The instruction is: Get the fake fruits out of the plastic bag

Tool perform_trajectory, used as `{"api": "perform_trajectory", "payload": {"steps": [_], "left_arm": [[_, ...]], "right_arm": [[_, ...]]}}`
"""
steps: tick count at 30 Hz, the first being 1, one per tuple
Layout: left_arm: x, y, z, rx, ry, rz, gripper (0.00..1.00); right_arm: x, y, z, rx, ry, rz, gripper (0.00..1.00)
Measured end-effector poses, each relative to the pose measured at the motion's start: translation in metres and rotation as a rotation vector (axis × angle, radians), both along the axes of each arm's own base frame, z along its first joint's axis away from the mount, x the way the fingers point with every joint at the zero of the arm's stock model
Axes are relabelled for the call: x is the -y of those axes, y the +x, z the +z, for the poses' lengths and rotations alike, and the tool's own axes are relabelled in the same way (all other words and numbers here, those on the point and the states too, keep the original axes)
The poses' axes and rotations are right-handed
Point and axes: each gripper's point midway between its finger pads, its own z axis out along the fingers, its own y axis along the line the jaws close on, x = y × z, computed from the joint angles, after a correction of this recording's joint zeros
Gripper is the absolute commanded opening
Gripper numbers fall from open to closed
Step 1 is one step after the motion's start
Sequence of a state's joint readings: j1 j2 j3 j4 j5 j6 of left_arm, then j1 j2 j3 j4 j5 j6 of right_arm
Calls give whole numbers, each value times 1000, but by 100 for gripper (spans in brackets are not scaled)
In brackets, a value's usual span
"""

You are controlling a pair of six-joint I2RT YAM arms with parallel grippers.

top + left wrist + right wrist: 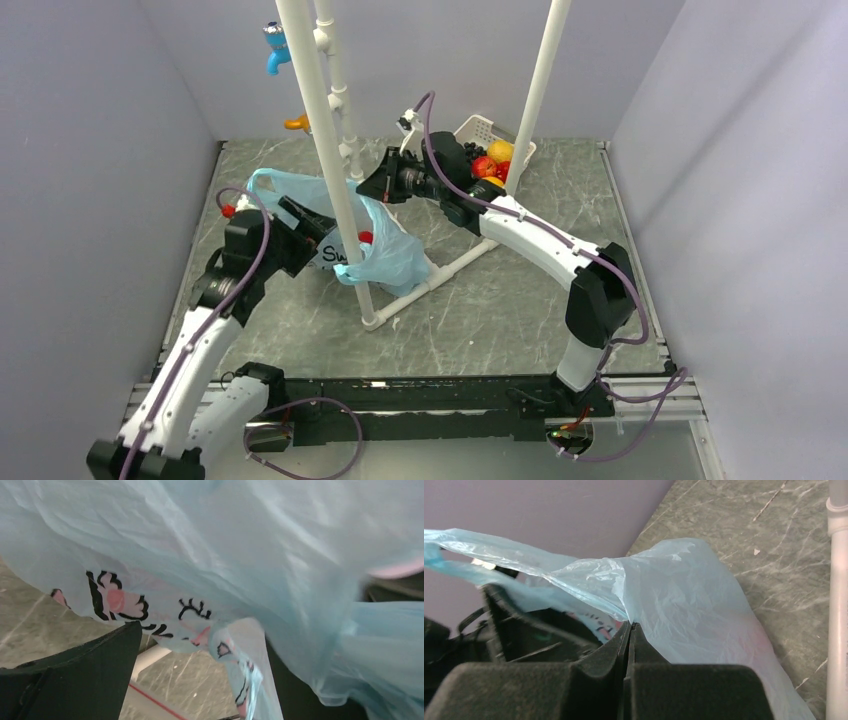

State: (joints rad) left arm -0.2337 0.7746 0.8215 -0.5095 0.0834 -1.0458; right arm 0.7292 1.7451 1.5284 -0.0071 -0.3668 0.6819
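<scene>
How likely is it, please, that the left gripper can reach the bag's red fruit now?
Doubtful: the bag drapes across the open left gripper, though the red fruit shows bare in the bag's opening.

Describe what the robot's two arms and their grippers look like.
The left arm and right arm both have glossy white shells on the long links, with black joints between them. A thin purple cable loops along each arm. The left gripper and right gripper are matte black, with broad, blocky fingers that narrow toward the tips. No markings are readable.

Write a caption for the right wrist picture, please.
The right gripper pinches the blue plastic bag over the marbled table.
</scene>
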Motion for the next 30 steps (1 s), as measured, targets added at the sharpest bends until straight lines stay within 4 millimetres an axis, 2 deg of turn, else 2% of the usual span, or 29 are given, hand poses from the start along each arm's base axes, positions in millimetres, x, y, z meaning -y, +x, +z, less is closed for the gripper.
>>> {"api": "perform_trajectory", "payload": {"steps": [3,5,8,9,11,12,15,17,20,23,24,26,28,30], "left_arm": [[5,17,-13,-60,-36,30,96],[7,26,-27,-106,-40,47,87],[1,30,-44,-132,-15,82,55],[-2,29,-50,-139,-3,97,48],[-13,24,-70,-151,44,128,21],[-17,20,-79,-162,59,143,14],[-31,3,-106,-201,116,163,7],[-37,-7,-110,-205,139,169,5],[-47,-21,-92,-134,163,179,0],[-55,-35,-70,-42,167,192,0],[-56,-40,-63,-9,162,193,0],[-53,-42,-57,48,135,180,0],[-47,-42,-68,50,117,151,0],[-39,-43,-94,-7,111,108,4]], "right_arm": [[0,0,0,2,0,1,0],[0,0,0,5,-1,1,0],[1,1,1,10,-2,3,0],[1,1,2,11,1,6,0],[3,4,8,15,13,13,0],[4,6,11,17,21,13,0],[11,20,30,36,59,8,0],[14,35,43,59,81,3,0],[12,60,59,102,83,14,0],[7,83,56,135,37,37,1],[4,88,52,136,16,49,6],[-1,92,35,126,-33,81,26],[-2,89,13,90,-91,97,42],[-2,81,-5,51,-146,107,54]]}}
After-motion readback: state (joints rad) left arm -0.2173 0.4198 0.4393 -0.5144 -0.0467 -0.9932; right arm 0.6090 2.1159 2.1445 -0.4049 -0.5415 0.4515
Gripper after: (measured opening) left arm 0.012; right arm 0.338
